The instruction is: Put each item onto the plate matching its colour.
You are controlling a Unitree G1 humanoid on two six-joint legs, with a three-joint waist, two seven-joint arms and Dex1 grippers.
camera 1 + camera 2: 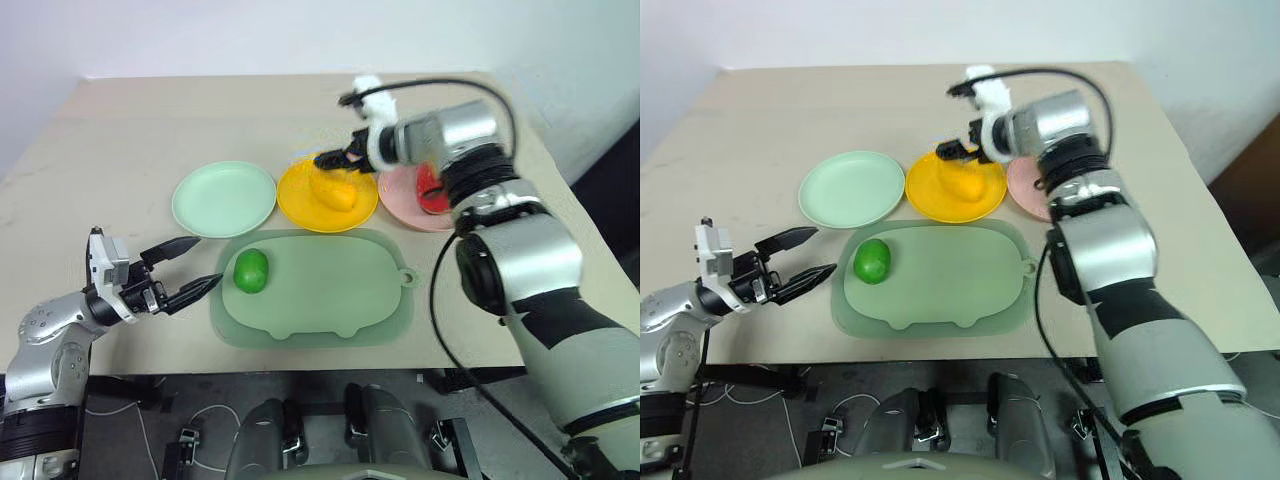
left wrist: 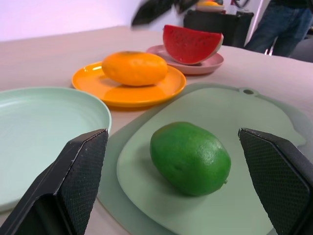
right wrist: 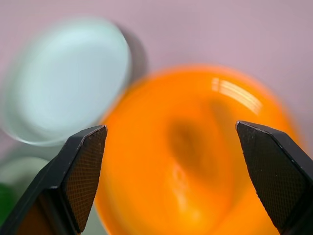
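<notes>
Three round plastic plates are counted: one pale mint green plate (image 1: 224, 199), one bright yellow plate (image 1: 300, 203), one pale pink plate (image 1: 405, 205). Three toy foods are counted: one green lime (image 1: 251, 271), one yellow mango (image 1: 333, 192), one red watermelon wedge (image 2: 190, 44). One large green mat (image 1: 330, 290) is seen.

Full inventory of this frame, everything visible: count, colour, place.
lime: 1, green, on the mat's left part, off any plate
mango: 1, yellow, on the yellow plate
watermelon: 1, red with green rind, on the pink plate
green plate: 1, pale mint, leftmost of the row, bare
yellow plate: 1, middle of the row
pink plate: 1, pale pink, rightmost of the row
mat: 1, green, in front of the plates
table: 1, beige, under everything
person: 1, in jeans, standing beyond the table
left gripper: open, left of the lime
right gripper: open, above the mango
</notes>
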